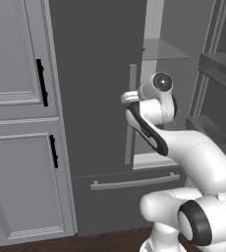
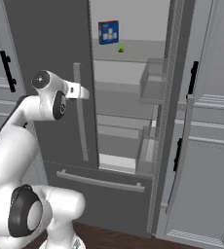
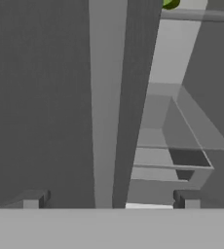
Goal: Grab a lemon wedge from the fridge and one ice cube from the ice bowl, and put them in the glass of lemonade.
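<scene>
Hand view looks along the gripper (image 3: 109,200), whose two small dark finger tips (image 3: 33,199) stand far apart at the bottom of the picture — the jaws are spread wide and nothing lies between them but the long vertical grey bar handle (image 3: 106,97) of the left fridge door, which runs up the middle. The tips do not seem to touch the bar, though the angle is too steep to be sure.

From the left base side, the white arm's wrist (image 1: 156,91) sits just in front of that same handle (image 1: 132,78) on the tall dark grey double-door fridge (image 1: 95,98). The left door is shut; the right door (image 2: 175,97) is swung open, and its clear door bins (image 2: 150,82) face the pale interior.

Inside, clear shelves (image 2: 119,109) step down the compartment. On the upper shelf stands a blue box with pale squares on its face (image 2: 108,32), and just beside it, lower and to its right, sits the tiny yellow-green lemon wedge (image 2: 121,48). The wedge rests well above and beyond the gripper; a sliver of its green also shows at the top edge of the hand view (image 3: 170,3).

Below the doors runs the fridge's drawer front with a horizontal grey bar handle (image 2: 100,182). Light grey panelled cabinets with black handles (image 1: 21,123) flank the fridge on both sides, and a dark wooden floor (image 2: 114,238) shows at the bottom.
</scene>
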